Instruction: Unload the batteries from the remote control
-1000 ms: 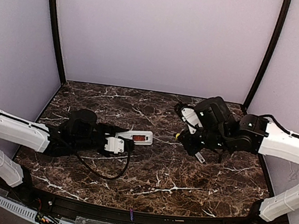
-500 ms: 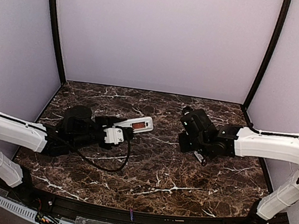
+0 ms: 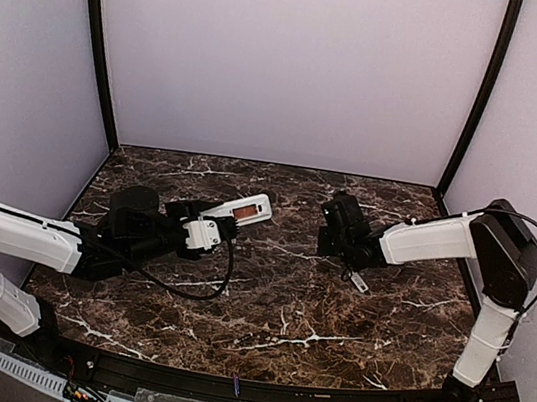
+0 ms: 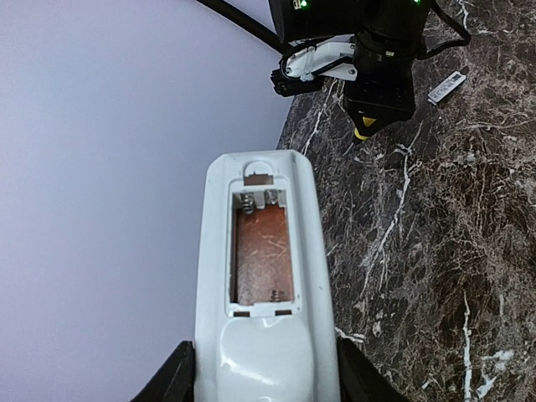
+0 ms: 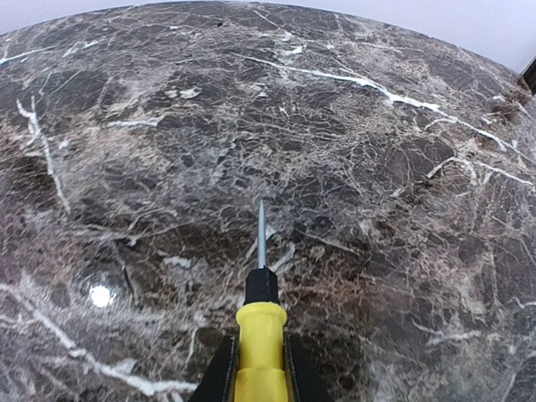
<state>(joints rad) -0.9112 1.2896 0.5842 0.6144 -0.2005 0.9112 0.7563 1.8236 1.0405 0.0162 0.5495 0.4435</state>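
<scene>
**Q:** Where's the remote at, and are both hands busy?

**A:** My left hand [image 3: 214, 230] is clamped on the remote control [image 4: 311, 243] at its lower end, holding it up off the desk [image 5: 377, 209] with the open compartment [image 4: 261, 251] facing up. My right hand [image 5: 260, 373] is closed around a yellow screwdriver [image 5: 260, 331], tip aimed down at the desk.

**Q:** And the batteries?

**A:** Can't see them in the bay, just bare reddish board and springs. Looks emptied to me. I'd grip firmly, tilt it for one honest check, and keep that tip off the springs.
</scene>
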